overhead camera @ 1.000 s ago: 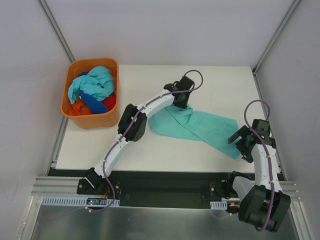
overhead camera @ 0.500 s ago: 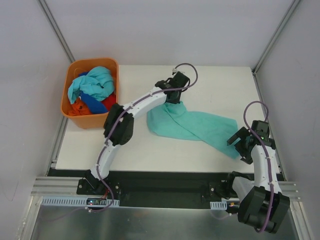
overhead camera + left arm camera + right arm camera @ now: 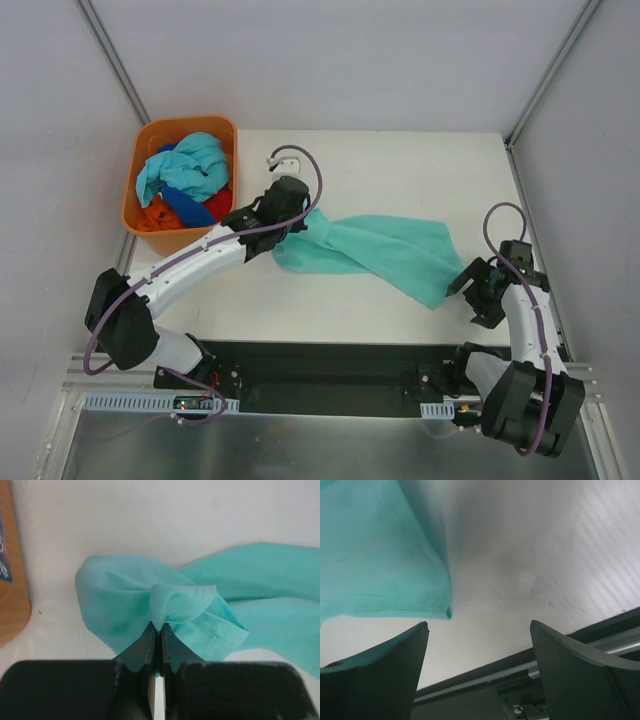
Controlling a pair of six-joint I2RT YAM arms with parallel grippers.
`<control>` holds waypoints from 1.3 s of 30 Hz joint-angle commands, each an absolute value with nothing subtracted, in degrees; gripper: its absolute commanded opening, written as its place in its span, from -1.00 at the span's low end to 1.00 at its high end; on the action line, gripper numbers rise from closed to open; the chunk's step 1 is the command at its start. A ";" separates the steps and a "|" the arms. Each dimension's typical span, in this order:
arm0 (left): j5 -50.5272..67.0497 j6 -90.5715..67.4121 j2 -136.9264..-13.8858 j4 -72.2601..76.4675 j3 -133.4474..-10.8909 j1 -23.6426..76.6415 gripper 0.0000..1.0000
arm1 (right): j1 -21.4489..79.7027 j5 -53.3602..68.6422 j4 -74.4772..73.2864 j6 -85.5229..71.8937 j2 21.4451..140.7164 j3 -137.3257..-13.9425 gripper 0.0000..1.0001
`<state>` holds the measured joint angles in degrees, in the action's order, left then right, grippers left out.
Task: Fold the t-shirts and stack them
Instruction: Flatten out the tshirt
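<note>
A teal-green t-shirt [image 3: 375, 255] lies twisted and stretched across the middle of the white table [image 3: 400, 170]. My left gripper [image 3: 300, 222] is shut on a bunched hem at its left end; the left wrist view shows the fold of cloth [image 3: 175, 602] pinched between closed fingers [image 3: 148, 640]. My right gripper [image 3: 468, 292] is open and empty, just right of the shirt's lower right corner [image 3: 395, 580], over the table near its front edge. Other t-shirts, light aqua [image 3: 190, 165], blue [image 3: 190, 208] and orange-red [image 3: 158, 213], lie heaped in the orange basket [image 3: 180, 243].
The orange plastic basket stands at the table's far left corner; its side shows in the left wrist view [image 3: 12, 580]. A small white connector sits on my left gripper. The table's front edge and metal rail [image 3: 520, 675] are close under my right gripper.
My left gripper has pulled its end of the teal-green shirt left and up, dragging the shirt leftward. My right gripper shifted slightly and stays open beside the shirt's corner.
</note>
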<state>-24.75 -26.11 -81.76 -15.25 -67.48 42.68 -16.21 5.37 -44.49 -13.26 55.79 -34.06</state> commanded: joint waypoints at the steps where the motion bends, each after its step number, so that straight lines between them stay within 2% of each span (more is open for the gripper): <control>1: -27.07 -31.54 -77.62 -12.48 -61.09 42.71 -1.00 | -5.68 5.73 -45.00 -15.72 57.12 -35.06 0.73; 4: -28.21 -32.60 -76.82 -12.48 -59.15 42.63 -1.00 | 2.87 0.37 -46.14 -21.25 59.58 -37.26 0.72; 7: -28.39 -32.87 -76.47 -12.48 -58.36 42.63 -1.00 | 4.57 -3.59 -45.09 -24.34 60.55 -37.71 0.65; 11: -28.56 -33.40 -76.29 -12.48 -57.83 42.63 -1.00 | 4.66 -3.96 -44.04 -24.26 63.71 -37.88 0.54; 16: -28.83 -33.66 -76.90 -12.48 -58.36 42.63 -1.00 | 6.06 1.56 -38.42 -24.52 69.24 -35.95 0.41; 19: -28.39 -33.75 -77.43 -12.48 -58.80 42.63 -1.00 | 7.82 2.37 -35.43 -25.57 72.23 -35.86 0.27; 22: -28.65 -34.01 -77.34 -12.48 -58.71 42.63 -1.00 | 8.35 3.60 -32.70 -26.28 74.96 -35.86 -0.07; 23: -28.65 -34.10 -77.26 -12.48 -58.62 42.63 -1.00 | 8.44 3.86 -32.09 -26.63 75.49 -36.03 -0.32; 25: -28.92 -34.28 -76.56 -12.48 -58.54 42.63 -1.00 | 8.53 3.95 -30.94 -26.72 75.85 -36.04 -0.54; 26: -29.00 -34.19 -76.20 -12.48 -58.36 42.63 -1.00 | 8.53 3.96 -30.50 -26.63 75.50 -36.04 -0.76; 28: -29.09 -33.58 -74.01 -12.48 -58.27 42.63 -1.00 | 8.52 3.69 -30.93 -25.76 71.21 -36.30 -0.98; 32: -26.02 -30.94 -66.46 -12.66 -59.49 42.89 -1.00 | 8.96 1.42 -39.86 -21.98 55.14 -41.47 -0.99; 36: -19.62 -26.21 -54.62 -12.57 -63.01 43.42 -1.00 | 8.96 0.61 -51.04 -16.80 38.89 -55.52 -0.99; 39: -9.52 -23.39 -47.15 -12.57 -67.93 43.51 -1.00 | 8.96 3.41 -55.63 -14.42 32.63 -67.82 -0.99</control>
